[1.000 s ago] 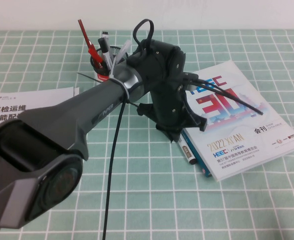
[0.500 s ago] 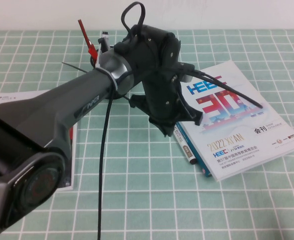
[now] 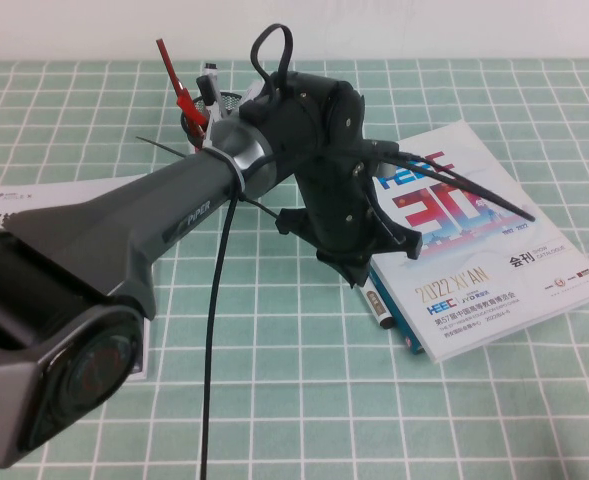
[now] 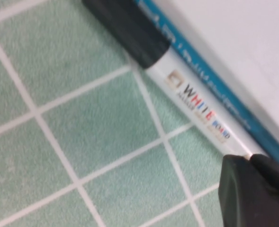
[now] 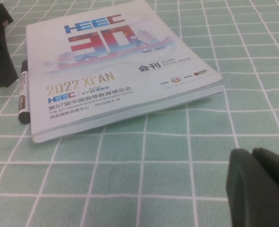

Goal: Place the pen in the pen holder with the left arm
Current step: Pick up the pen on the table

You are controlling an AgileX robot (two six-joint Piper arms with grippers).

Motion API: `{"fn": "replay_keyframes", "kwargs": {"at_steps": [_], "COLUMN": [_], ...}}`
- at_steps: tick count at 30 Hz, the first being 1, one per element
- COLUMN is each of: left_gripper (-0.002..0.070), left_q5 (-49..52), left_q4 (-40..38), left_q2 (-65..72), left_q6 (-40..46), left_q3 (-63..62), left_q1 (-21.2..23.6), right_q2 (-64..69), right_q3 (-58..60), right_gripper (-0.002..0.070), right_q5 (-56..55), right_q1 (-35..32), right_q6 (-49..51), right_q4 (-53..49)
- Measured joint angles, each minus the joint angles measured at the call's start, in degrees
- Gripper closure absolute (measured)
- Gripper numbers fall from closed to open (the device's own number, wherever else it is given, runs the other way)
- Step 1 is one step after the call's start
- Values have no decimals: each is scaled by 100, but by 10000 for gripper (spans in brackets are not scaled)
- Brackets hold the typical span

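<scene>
Near the centre of the high view, down over the thick marker with the white printed barrel and black ends (image 3: 376, 303): the black left hand (image 3: 359, 268) on its thick dark grey arm (image 3: 174, 215). Its fingers are shut. Marker flat on the green-and-white checked bench (image 3: 474, 420), just beside the blue spine of the white glossy catalogue (image 3: 474, 235), right of centre. Close up from the left wrist: barrel print "WHITE BOARD" (image 4: 201, 111), one black fingertip (image 4: 253, 191) over the marker's end. At upper left of the high view, partly hidden behind the arm: small round black wire-mesh cup (image 3: 196, 122) with a thin red pen (image 3: 177, 85) sticking up. Right hand (image 5: 262, 189) low over the bench beside the catalogue (image 5: 115, 61); shut, empty.
</scene>
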Motion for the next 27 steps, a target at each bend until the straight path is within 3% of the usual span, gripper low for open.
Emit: {"fn": "replay_keyframes", "kwargs": {"at_steps": [16, 27], "left_gripper": [676, 676], "left_q5": [-104, 219], "left_q4": [-52, 613], "left_q2": [226, 317], "left_q6": [60, -87], "left_q3": [0, 0], "left_q1": [-19, -19], "right_q2": [0, 0], "right_q3": [0, 0], "right_gripper": [698, 698], "right_q5": [0, 0], "right_q1": [0, 0], "right_q6": [0, 0], "right_q4": [0, 0]}}
